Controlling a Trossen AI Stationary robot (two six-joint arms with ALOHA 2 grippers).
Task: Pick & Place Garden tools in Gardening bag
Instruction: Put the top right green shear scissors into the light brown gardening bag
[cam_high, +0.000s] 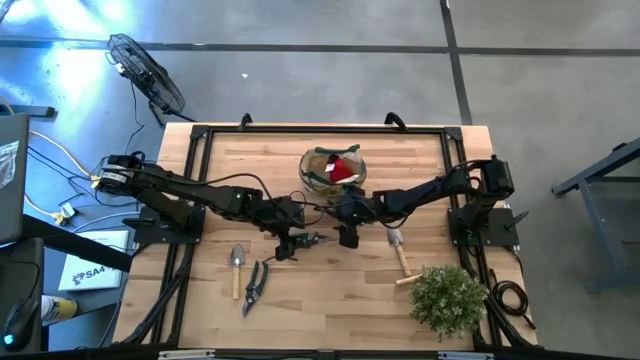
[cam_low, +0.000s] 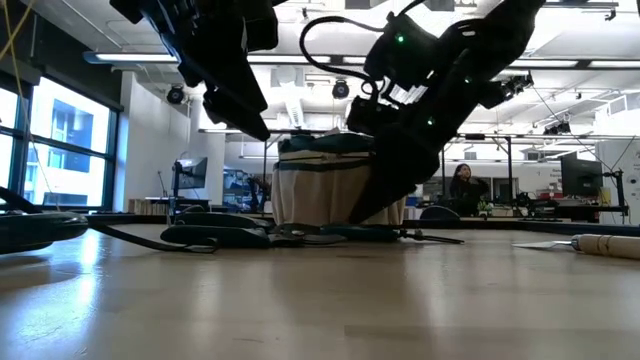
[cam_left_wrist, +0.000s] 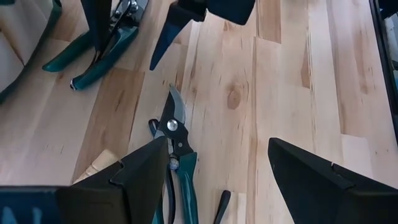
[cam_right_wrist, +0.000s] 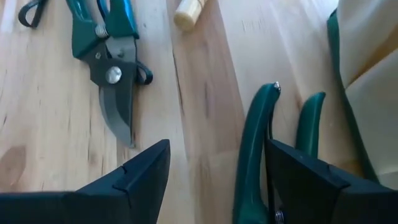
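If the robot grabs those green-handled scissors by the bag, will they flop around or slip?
The green-handled shears look like stiff metal, so probably no flopping. Their handles spread apart, so they might swing at the pivot. The smooth curved grips could slide in the right gripper.

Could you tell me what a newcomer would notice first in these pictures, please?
Both dark arms meet at the table's middle, the left gripper and right gripper with jaws open, hovering over green-handled pruning shears just in front of the gardening bag, where a red glove shows. A bushy green plant stands at the front right corner, a wooden-handled trowel beside it.
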